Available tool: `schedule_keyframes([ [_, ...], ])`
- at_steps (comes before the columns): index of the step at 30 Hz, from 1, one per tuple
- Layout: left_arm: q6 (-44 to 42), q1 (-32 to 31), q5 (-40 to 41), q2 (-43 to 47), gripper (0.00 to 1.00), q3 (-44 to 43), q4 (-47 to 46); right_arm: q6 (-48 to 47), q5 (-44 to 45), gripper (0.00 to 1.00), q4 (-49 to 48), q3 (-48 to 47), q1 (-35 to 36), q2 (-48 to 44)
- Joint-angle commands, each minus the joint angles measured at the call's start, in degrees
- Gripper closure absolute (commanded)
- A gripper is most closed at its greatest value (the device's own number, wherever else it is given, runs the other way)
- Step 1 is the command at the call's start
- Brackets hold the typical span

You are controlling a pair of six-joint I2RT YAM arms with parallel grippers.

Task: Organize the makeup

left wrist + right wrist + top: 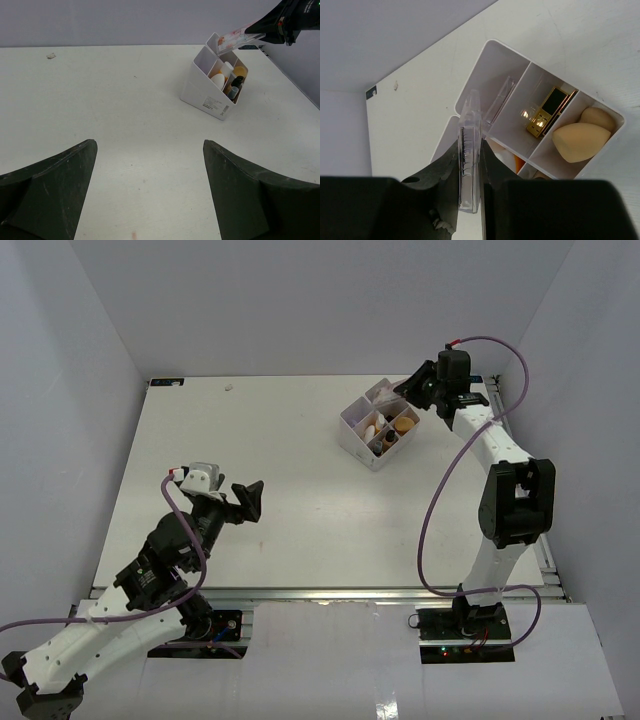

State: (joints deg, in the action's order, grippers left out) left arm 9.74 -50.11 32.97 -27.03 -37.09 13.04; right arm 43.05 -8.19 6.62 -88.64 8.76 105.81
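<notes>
At the far right of a white table (pixel 250 440), the right gripper (pixel 470 160) pinches one clear case (pixel 470 115) of dark false lashes. Its two fingers are closed flat against the case's broad faces. The case stands on edge, poised just above a white box (pixel 358 443) that is split into compartments.

A second clear case (pixel 500 97) leans inside the compartment nearest the held one. The compartment beside it holds what look like two black-and-gold lipstick tubes (pixel 547 110), though the glare on the gold makes the count hard to settle. Next to those, two tan sponges (pixel 580 140) sit side by side in a compartment of their own.

Seen from the left arm's camera, the side of the box facing it also holds one white sponge (pixel 217 80), one orange tube (pixel 226 69) with a white cap, and one bottle (pixel 235 91) with a dark cap. All three stand upright and close together. A divider sets the bottle apart from the other two.

Well apart from the box, at the near left of the table, the left gripper (pixel 149 150) hangs high over bare surface. Its two dark fingers are spread as wide as they go and have hold of nothing. It faces the box across the open tabletop.
</notes>
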Motion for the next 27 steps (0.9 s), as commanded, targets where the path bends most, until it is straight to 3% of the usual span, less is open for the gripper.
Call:
schedule_keyframes([
  [1,0.9,-0.3,1.0,-0.4,0.02,0.3,0.4,5.1,-2.2,0.88,-6.4,-0.6,-2.1,0.5],
  [19,1.5,-0.3,1.3,-0.9,0.02,0.4,0.4,8.9,-3.5,0.81,-9.1,-0.8,-2.7,3.9],
  [27,1.7,-0.3,1.3,-0.8,0.02,0.4,0.5,9.2,-4.0,0.73,-9.8,-0.7,-2.6,4.9],
])
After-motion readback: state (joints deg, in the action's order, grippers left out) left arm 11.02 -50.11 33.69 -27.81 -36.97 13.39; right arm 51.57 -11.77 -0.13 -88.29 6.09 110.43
